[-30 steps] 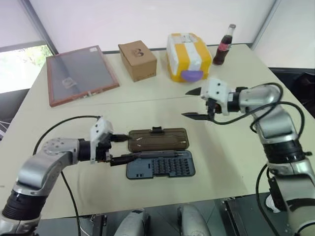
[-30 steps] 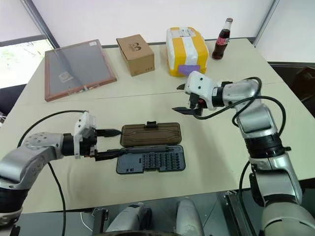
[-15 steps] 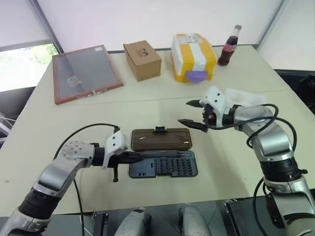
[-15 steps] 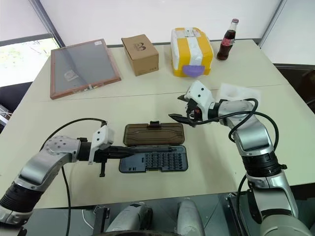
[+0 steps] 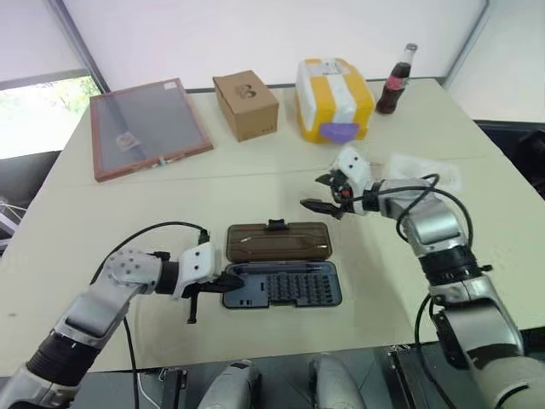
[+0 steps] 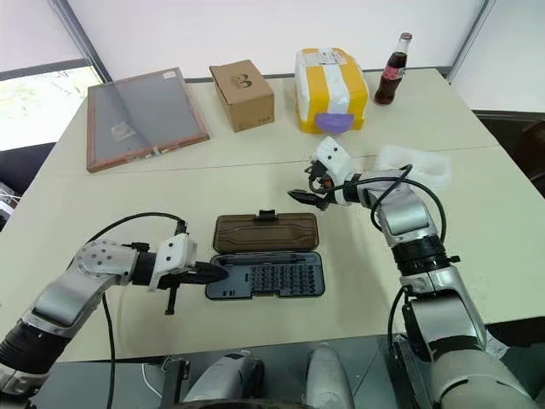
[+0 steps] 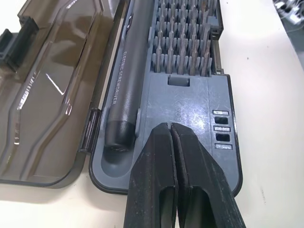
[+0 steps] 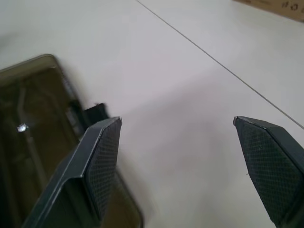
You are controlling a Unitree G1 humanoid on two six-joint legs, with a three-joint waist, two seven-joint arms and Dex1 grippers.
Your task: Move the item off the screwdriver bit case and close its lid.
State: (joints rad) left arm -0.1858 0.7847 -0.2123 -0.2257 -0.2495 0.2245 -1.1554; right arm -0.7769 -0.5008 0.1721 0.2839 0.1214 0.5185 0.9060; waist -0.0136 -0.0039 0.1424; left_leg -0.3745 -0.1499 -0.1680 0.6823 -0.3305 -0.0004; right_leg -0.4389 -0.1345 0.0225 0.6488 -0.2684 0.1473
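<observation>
The screwdriver bit case [image 5: 285, 288] lies open near the table's front edge, with rows of bits and a dark screwdriver in its tray [image 7: 190, 90]. Its smoky-brown lid [image 5: 279, 241] lies flat on the table behind it, latch tab [image 8: 92, 112] on the far side. My left gripper [image 5: 232, 279] is shut and empty, its tips [image 7: 169, 127] over the tray's left end. My right gripper [image 5: 314, 192] hangs open and empty above the table just past the lid's far right corner. The white item [image 6: 426, 166] lies on the table to the right, partly hidden by my right arm.
Along the back of the table stand a wood-framed panel [image 5: 149, 128], a brown cardboard box [image 5: 245, 104], a yellow-and-white box [image 5: 334, 98] and a cola bottle [image 5: 398, 78]. A black cable loops from my left arm over the table's front left.
My left gripper went from open to shut and rolled at the case's left end. The right gripper came down and nearer to the lid's far right corner, still open.
</observation>
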